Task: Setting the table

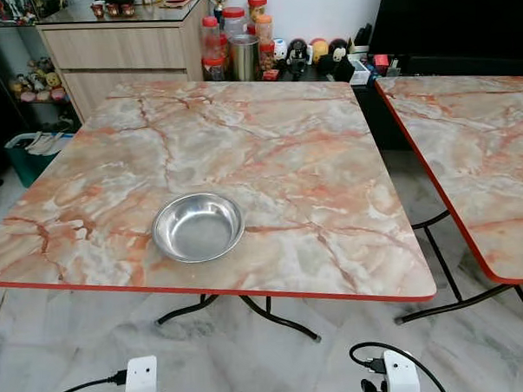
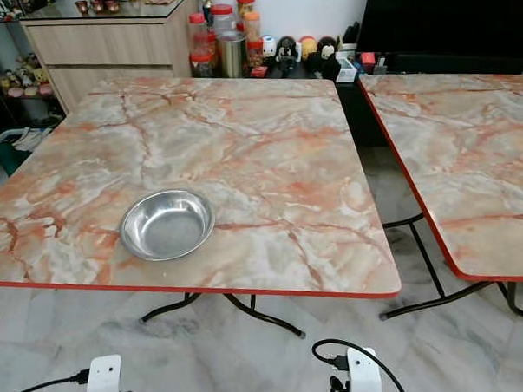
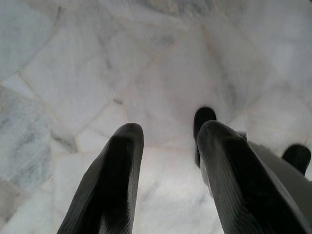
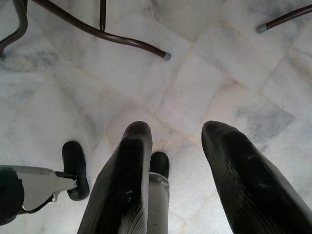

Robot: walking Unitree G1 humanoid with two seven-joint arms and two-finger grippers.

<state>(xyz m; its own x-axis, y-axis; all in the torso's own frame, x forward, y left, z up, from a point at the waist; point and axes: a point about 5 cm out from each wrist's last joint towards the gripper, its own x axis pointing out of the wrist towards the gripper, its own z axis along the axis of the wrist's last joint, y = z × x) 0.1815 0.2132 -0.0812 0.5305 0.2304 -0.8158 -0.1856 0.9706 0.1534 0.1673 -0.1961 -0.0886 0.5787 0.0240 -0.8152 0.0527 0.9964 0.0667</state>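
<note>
A round steel bowl [image 1: 198, 226] sits empty on the marble-patterned table [image 1: 241, 136], close to its red front edge. Both arms hang low in front of that edge, over the floor. My left gripper [image 3: 168, 141] is open above pale marble tiles, nothing between its black fingers [image 3: 117, 175]. My right gripper [image 4: 175, 141] is open too, pointing down at the floor near the table's dark metal legs [image 4: 105, 35]. The white wrist housings [image 1: 141, 382] show at the bottom of the eye views.
A second marble-patterned table [image 1: 477, 152] stands to the right with a narrow gap between. Behind are a wooden cabinet [image 1: 121, 50], jars and a steel canister [image 1: 244, 56], small figurines, and a green bin [image 1: 30, 154] at left. Table legs [image 1: 275, 317] splay over the floor.
</note>
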